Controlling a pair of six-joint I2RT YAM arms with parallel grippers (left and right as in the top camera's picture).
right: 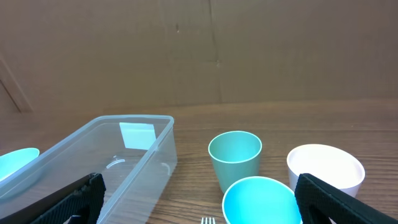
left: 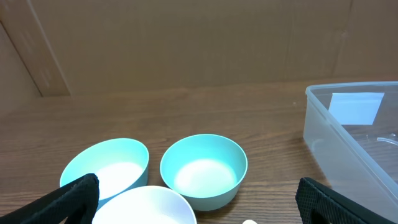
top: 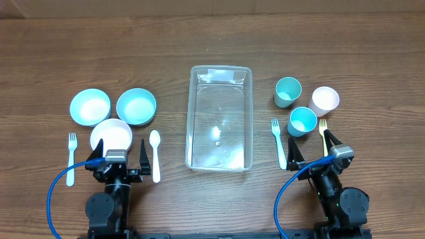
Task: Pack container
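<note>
The clear rectangular container (top: 220, 117) stands empty in the middle of the table; it also shows in the left wrist view (left: 348, 143) and the right wrist view (right: 99, 162). Left of it are two light-blue bowls (top: 90, 107) (top: 136, 106), a white bowl (top: 111, 136), a light-blue fork (top: 72, 158) and a white spoon (top: 155, 154). Right of it are a green cup (top: 287, 91), a blue cup (top: 302, 121), a white cup (top: 324, 100), a light-blue fork (top: 278, 141) and a yellow fork (top: 324, 135). My left gripper (top: 119, 159) and right gripper (top: 313, 154) are open and empty near the front edge.
A brown cardboard wall (left: 186, 43) stands behind the wooden table (top: 212, 46). Blue cables (top: 60, 189) loop beside each arm base.
</note>
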